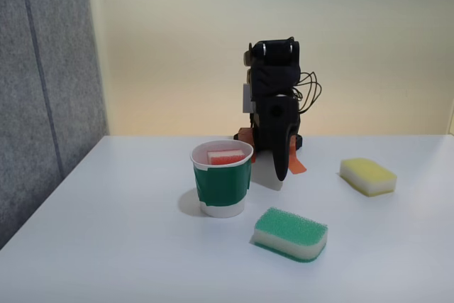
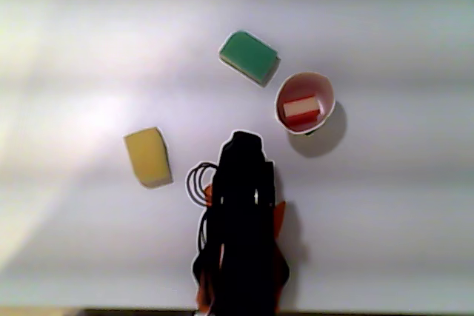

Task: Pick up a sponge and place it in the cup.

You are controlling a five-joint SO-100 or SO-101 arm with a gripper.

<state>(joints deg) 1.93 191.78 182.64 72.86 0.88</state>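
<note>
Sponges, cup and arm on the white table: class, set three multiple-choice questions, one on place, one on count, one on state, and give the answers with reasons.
1. Where is the red-topped sponge?
A. Inside the cup
B. Beside the yellow sponge
C. Under the arm

2. How many sponges lie on the table outside the cup?
A. One
B. Two
C. Three

3. How does the cup stand?
A. Tipped on its side
B. Upside down
C. Upright

Answers: 1 A, the red top shows within the cup's rim in both views. 2 B, the green sponge and the yellow sponge. 3 C, its open mouth faces up.
</note>
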